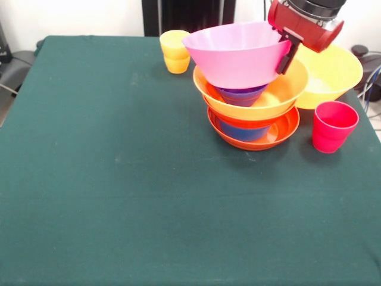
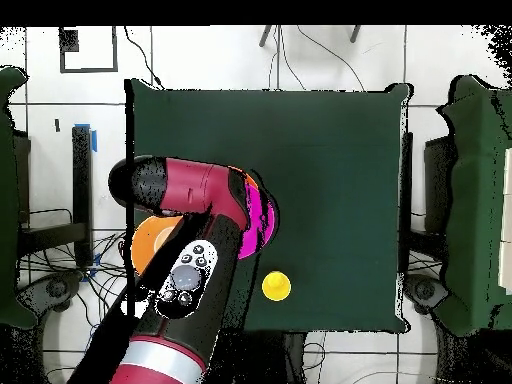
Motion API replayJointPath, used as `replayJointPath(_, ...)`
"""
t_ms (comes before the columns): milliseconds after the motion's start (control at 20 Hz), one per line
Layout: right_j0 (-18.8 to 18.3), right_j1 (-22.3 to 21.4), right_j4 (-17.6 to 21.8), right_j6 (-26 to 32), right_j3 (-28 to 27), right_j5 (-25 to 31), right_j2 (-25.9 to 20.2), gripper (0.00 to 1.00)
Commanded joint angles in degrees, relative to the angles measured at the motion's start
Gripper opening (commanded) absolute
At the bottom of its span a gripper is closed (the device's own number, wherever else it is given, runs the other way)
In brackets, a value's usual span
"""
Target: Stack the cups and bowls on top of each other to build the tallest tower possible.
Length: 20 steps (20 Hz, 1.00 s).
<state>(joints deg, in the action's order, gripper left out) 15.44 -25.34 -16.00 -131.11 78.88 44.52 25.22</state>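
While the pink bowl [image 1: 235, 53] is pinched at its rim by the hand [image 1: 287, 55], it is held tilted atop the tower [image 1: 253, 104] near the desk's [image 1: 119, 179] far edge, presumably so it settles centred over the purple cup [image 1: 241, 95].

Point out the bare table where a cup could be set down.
Free: the green table left of and in front of the tower. Crowded: the far right, with yellow bowl, red cup and gripper.
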Motion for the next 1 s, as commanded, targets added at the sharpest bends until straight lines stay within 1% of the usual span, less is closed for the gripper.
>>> replayJointPath(50,0.97,2.42,-1.70,-13.33,-3.06,-1.23,-2.91,0.00)
replayJointPath(450,1.20,3.07,-2.62,-13.56,-3.67,-1.81,-2.56,0.00)
replayJointPath(1000,1.72,4.34,-4.07,-14.11,-4.94,-1.23,-1.97,0.00)
